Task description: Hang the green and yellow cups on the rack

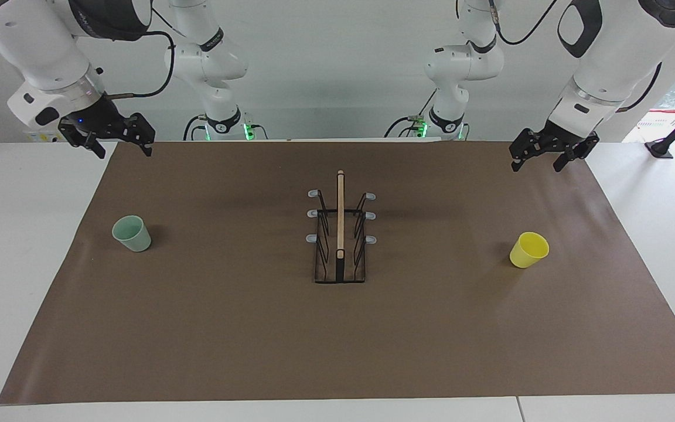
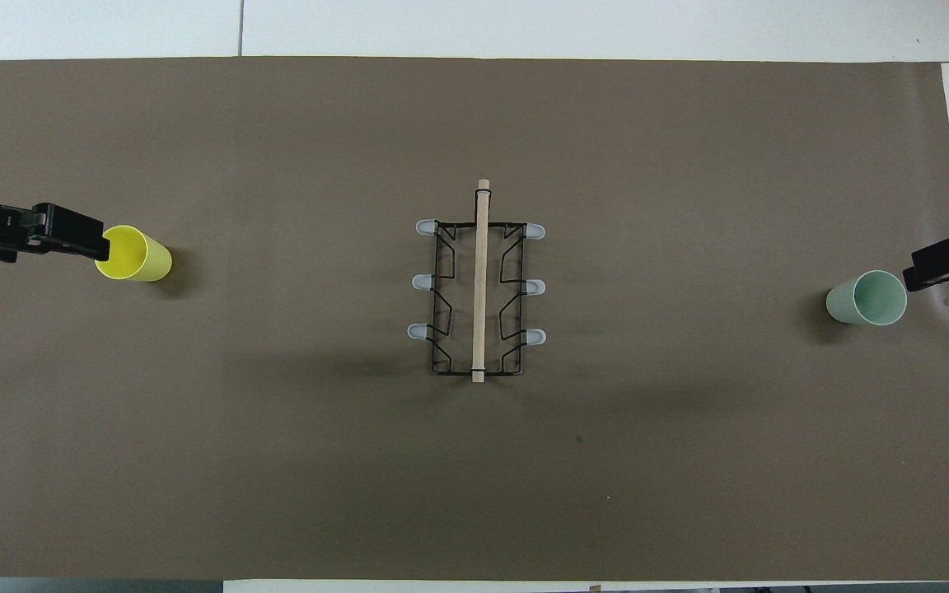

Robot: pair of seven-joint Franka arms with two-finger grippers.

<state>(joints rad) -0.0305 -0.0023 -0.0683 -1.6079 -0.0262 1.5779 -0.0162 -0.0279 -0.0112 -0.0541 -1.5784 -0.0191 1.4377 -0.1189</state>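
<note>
The black wire rack (image 1: 340, 234) with a wooden centre bar and grey-tipped prongs stands mid-mat; it also shows in the overhead view (image 2: 479, 284). The pale green cup (image 1: 132, 233) stands upright toward the right arm's end (image 2: 867, 298). The yellow cup (image 1: 529, 249) stands upright toward the left arm's end (image 2: 134, 254). My right gripper (image 1: 125, 153) hangs open and empty over the mat's edge by the robots, well above the green cup (image 2: 932, 268). My left gripper (image 1: 535, 168) (image 2: 87, 239) hangs open and empty over the mat, above and apart from the yellow cup.
A brown mat (image 1: 226, 328) covers most of the white table (image 1: 21, 264). No cup hangs on the rack's prongs. A black stand (image 1: 671, 140) and other items sit off the mat at the left arm's end.
</note>
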